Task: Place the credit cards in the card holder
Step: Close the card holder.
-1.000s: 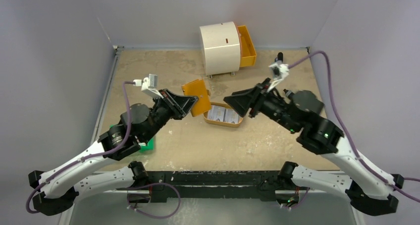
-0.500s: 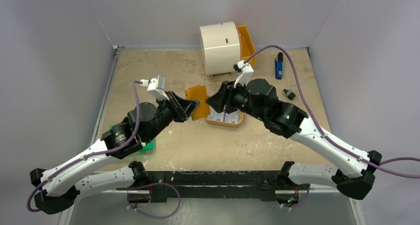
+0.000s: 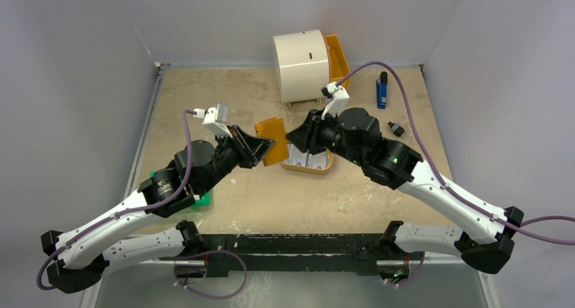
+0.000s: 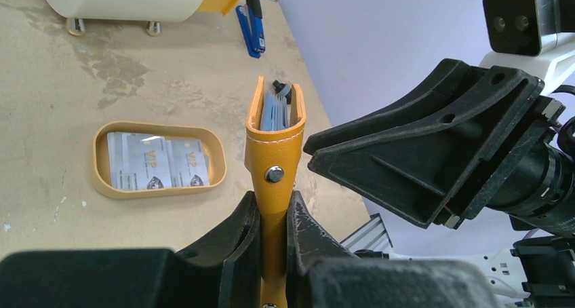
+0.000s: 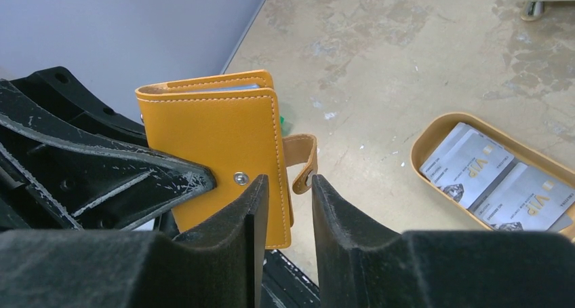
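My left gripper (image 3: 261, 148) is shut on the left edge of the orange leather card holder (image 3: 271, 140) and holds it upright above the table. In the left wrist view the holder (image 4: 274, 152) stands between my jaws, its top gaping with grey-blue sleeves inside. My right gripper (image 3: 295, 140) is open at the holder's side. In the right wrist view its fingertips (image 5: 290, 186) flank the snap strap (image 5: 304, 162) beside the holder (image 5: 217, 138). Two pale credit cards (image 5: 502, 179) lie side by side in a tan oval tray (image 5: 424, 135), which also shows in the left wrist view (image 4: 102, 186).
A white round drawer unit (image 3: 302, 64) with an open orange drawer stands at the back. A blue object (image 3: 382, 91) and a small black piece (image 3: 396, 128) lie at the back right. A green thing (image 3: 202, 199) lies under my left arm.
My right arm has swung left from the tray's right side up to the card holder. The left gripper has stayed nearly in place with the holder. Little has moved in the last half second.
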You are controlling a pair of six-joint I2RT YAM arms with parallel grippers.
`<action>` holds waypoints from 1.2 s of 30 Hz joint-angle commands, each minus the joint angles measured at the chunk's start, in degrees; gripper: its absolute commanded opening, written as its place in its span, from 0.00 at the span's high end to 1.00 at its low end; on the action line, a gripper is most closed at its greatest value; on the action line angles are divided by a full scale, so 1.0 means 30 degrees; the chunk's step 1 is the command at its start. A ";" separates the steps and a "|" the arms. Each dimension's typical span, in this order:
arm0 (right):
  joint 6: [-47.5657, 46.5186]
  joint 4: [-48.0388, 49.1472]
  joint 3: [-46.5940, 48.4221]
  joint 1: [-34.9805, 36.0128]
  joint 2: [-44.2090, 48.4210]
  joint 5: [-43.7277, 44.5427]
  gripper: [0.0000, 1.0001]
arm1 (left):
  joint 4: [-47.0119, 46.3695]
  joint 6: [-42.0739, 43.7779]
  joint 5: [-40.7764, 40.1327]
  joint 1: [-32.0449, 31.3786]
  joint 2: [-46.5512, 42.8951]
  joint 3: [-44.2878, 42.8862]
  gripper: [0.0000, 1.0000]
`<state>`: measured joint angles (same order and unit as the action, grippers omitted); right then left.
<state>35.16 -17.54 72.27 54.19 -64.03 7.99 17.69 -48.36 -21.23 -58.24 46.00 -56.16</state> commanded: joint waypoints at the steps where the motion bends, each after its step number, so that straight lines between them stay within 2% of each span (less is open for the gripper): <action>1: 0.0261 0.0046 0.0655 -0.0076 0.0038 -0.0043 0.69 | -0.1210 0.0508 0.0223 -0.0016 -0.0229 -0.0807 1.00; 20: 0.0981 -0.0692 0.0748 -0.0089 -0.0473 0.0106 0.72 | -0.1621 0.0607 0.0721 -0.0015 -0.0325 -0.0760 1.00; 29: 0.0941 -0.0656 0.0513 -0.0077 -0.0098 0.0315 0.94 | -0.1505 0.0578 0.0589 -0.0011 -0.0563 -0.0619 1.00; 36: 0.0169 -0.0080 -0.0470 -0.0098 0.1326 0.0024 1.00 | -0.0955 0.0930 0.0082 -0.0023 -0.0640 -0.0789 1.00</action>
<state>37.28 -20.62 72.03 54.19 -64.20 8.01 17.28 -47.16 -19.92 -58.24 45.01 -56.16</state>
